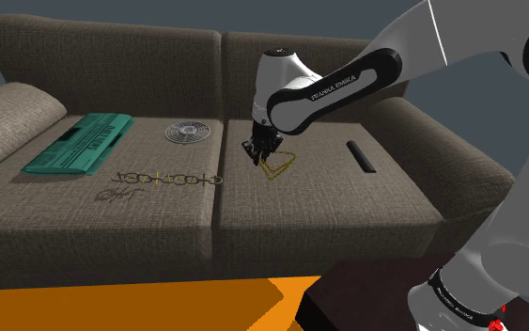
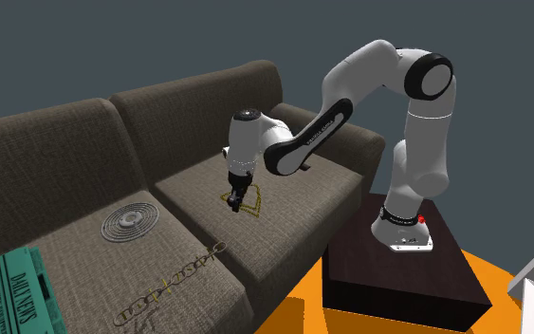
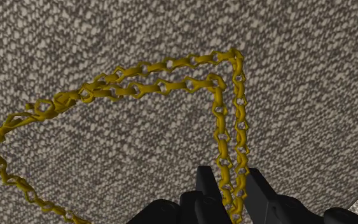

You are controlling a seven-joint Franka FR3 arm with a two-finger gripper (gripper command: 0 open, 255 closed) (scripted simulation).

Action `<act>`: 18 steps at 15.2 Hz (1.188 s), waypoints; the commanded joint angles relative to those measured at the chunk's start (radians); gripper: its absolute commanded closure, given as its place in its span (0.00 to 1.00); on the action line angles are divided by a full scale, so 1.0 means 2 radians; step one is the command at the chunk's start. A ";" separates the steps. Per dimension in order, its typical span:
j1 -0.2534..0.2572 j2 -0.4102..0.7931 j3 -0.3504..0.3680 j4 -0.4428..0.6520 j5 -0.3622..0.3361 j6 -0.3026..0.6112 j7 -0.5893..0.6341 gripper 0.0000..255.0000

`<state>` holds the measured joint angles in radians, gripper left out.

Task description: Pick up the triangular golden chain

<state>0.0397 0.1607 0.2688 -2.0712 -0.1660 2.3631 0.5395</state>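
Observation:
The triangular golden chain point(image 1: 279, 165) lies as an open loop on the right-hand seat cushion of a brown sofa point(image 1: 328, 202). My black gripper point(image 1: 256, 150) reaches down onto the corner of the loop nearest the seat seam. In the wrist view the two fingers stand close together with two strands of the golden chain point(image 3: 220, 118) clasped between them, so the gripper point(image 3: 229, 175) is shut on it. The rest of the loop spreads over the fabric ahead of the fingers. The second exterior view has the gripper point(image 2: 239, 188) right over the chain point(image 2: 247, 202).
On the left cushion lie a long straight chain point(image 1: 166, 179), a small dark wiry piece point(image 1: 119, 195), a round wire disc point(image 1: 189, 132) and a teal newspaper point(image 1: 79, 143). A black bar point(image 1: 361, 155) rests on the right cushion towards the armrest. The floor below is orange.

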 commanded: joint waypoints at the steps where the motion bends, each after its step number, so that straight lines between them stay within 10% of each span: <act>1: 0.000 0.000 0.000 0.000 0.000 0.000 0.000 1.00; 18: -0.003 -0.042 0.004 0.046 0.024 -0.085 -0.022 1.00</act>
<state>0.0338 0.0836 0.2757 -1.9871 -0.1211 2.2078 0.4994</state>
